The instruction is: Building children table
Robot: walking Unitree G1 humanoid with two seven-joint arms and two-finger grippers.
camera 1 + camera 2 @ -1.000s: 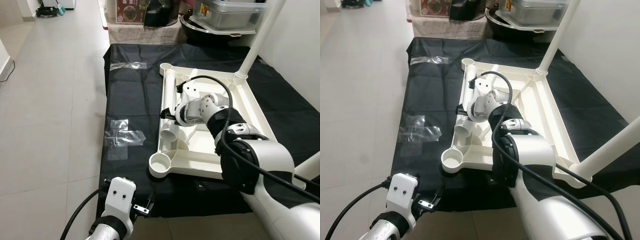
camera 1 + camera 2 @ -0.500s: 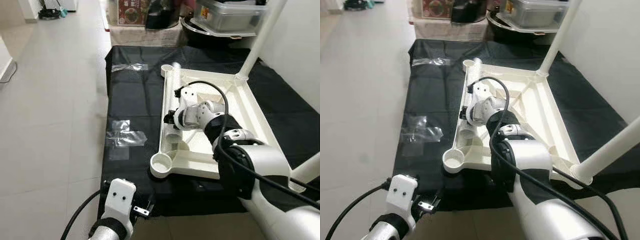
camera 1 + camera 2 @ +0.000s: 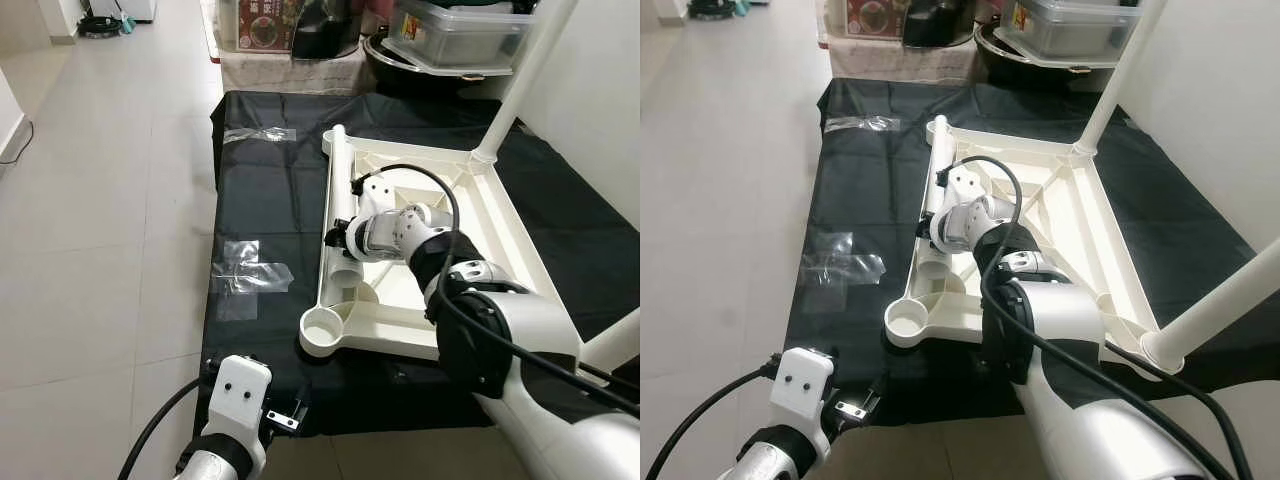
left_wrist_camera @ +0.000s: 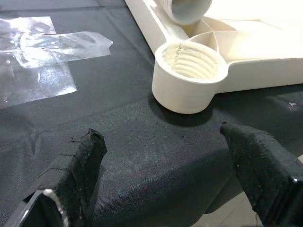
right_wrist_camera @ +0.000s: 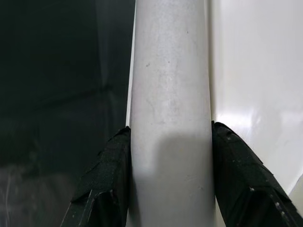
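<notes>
Black cloth (image 3: 270, 200) covers the table beneath both pincers. Nearest, the left gripper (image 4: 161, 189) hangs low at the cloth's front edge, fingers spread wide and empty — just beyond them sits the threaded corner socket (image 4: 191, 60) of the upturned white table top (image 3: 480, 230). Farther out, the right gripper (image 5: 168, 179) clamps a loose white table leg (image 3: 342, 205) between its two black fingers (image 5: 106, 175) — the leg lies along the top's left rim. Two fitted legs (image 3: 520, 75) rise beyond it.
</notes>
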